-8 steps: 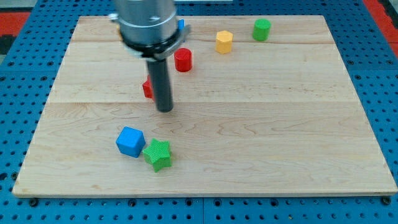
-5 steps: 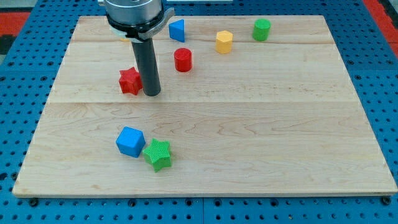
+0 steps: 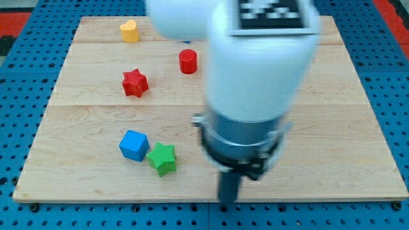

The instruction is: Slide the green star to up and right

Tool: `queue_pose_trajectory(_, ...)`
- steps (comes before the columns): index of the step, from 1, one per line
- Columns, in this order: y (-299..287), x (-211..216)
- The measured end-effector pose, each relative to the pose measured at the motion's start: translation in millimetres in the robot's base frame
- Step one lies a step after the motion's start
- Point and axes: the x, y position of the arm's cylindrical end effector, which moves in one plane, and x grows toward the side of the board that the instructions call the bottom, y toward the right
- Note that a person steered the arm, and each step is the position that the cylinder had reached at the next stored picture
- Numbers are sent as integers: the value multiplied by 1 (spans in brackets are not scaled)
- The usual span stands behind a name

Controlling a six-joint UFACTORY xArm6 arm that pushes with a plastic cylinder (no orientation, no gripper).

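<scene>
While the green star [image 3: 162,158] lies untouched at the bench's [image 3: 332,128] lower left, touching the blue cube [image 3: 133,145], my tip [image 3: 227,202], holding nothing, is judged to be approaching, and placement at the star's lower left is called for.

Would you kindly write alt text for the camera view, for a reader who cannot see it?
My tip sits at the wooden board's bottom edge, right of the green star, which touches a blue cube. A red star, red cylinder and yellow heart lie farther up.
</scene>
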Motion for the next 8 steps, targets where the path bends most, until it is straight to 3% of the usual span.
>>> queue_pose_trajectory(1, -69, -4)
queue_pose_trajectory(2, -100, -36)
queue_pose_trajectory(4, -3, -71)
queue_pose_trajectory(5, 11, -111)
queue_pose_trajectory(8, 21, -164)
